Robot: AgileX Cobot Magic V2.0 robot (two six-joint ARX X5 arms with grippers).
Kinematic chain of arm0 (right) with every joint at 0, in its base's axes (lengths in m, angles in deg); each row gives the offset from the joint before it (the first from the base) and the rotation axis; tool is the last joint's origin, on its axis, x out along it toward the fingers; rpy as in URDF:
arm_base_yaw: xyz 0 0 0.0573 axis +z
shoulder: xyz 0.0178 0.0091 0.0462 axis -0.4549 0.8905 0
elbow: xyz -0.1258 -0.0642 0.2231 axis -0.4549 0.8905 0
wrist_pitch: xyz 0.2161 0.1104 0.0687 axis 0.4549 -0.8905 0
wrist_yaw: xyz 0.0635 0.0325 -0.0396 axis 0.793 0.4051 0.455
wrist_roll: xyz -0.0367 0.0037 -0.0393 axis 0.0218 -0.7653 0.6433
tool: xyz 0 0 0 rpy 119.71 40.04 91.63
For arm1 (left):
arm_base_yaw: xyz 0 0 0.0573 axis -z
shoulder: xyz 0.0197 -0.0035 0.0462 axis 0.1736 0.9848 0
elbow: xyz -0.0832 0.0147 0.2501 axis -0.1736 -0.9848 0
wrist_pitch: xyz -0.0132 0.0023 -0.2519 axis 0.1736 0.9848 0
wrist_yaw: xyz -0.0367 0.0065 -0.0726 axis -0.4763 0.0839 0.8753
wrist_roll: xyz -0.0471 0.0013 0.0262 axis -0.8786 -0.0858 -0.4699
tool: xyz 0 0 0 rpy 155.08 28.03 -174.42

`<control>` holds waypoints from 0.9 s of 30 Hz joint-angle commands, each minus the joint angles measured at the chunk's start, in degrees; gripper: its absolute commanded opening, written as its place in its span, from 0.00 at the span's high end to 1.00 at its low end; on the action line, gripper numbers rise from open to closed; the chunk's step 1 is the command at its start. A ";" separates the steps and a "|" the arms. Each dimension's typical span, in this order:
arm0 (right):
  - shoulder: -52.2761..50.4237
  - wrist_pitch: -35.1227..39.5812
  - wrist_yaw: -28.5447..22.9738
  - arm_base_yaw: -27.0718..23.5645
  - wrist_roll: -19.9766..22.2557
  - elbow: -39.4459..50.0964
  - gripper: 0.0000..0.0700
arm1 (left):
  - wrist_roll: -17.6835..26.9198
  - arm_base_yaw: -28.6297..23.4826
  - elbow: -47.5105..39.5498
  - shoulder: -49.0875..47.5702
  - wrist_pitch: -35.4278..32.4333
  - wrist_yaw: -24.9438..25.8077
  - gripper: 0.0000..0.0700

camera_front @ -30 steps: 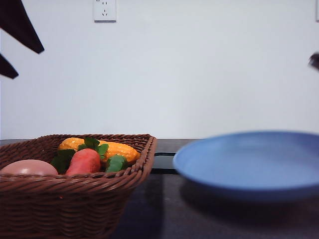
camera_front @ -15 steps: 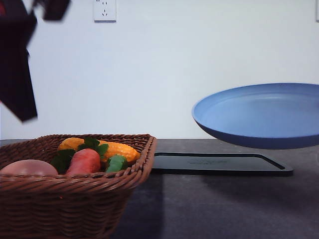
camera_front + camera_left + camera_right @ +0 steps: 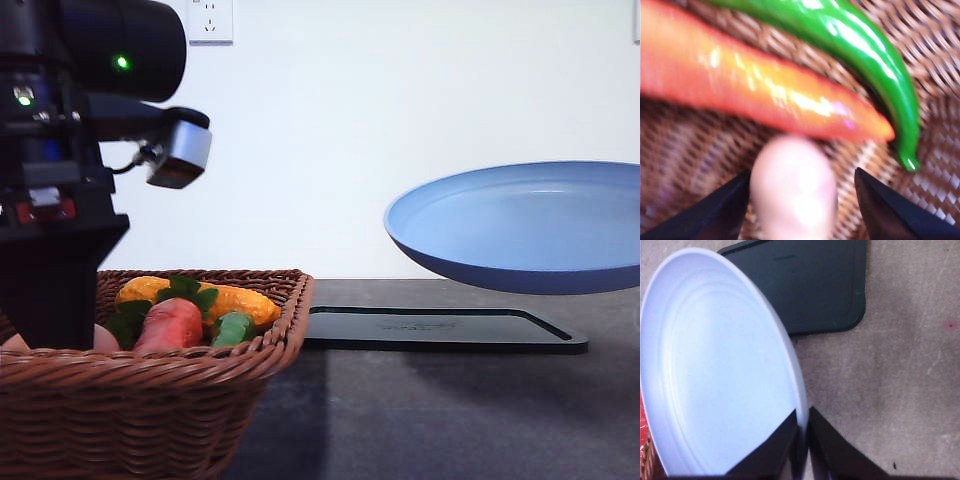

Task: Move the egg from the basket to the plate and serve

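The pinkish egg (image 3: 792,187) lies on the woven floor of the brown wicker basket (image 3: 150,400). My left gripper (image 3: 802,172) is open, with one black finger on each side of the egg. In the front view the left arm (image 3: 60,230) reaches down into the basket and covers most of the egg (image 3: 105,338). The light blue plate (image 3: 520,230) hangs tilted in the air at the right, above the table. My right gripper (image 3: 802,422) is shut on the rim of the plate (image 3: 715,365).
An orange-red carrot toy (image 3: 755,90) and a green pepper (image 3: 865,55) lie just beyond the egg; a yellow corn toy (image 3: 225,298) lies at the basket's back. A flat black tray (image 3: 440,328) rests on the dark table under the plate.
The left arm has dropped from the upper left down into the basket over the egg. The plate rose off the table a second ago and has stayed at about the same height since.
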 commanded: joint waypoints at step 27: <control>0.13 0.72 1.52 -0.09 -0.90 -0.17 1.00 | -4.03 0.43 12.25 1.17 16.32 -0.68 0.93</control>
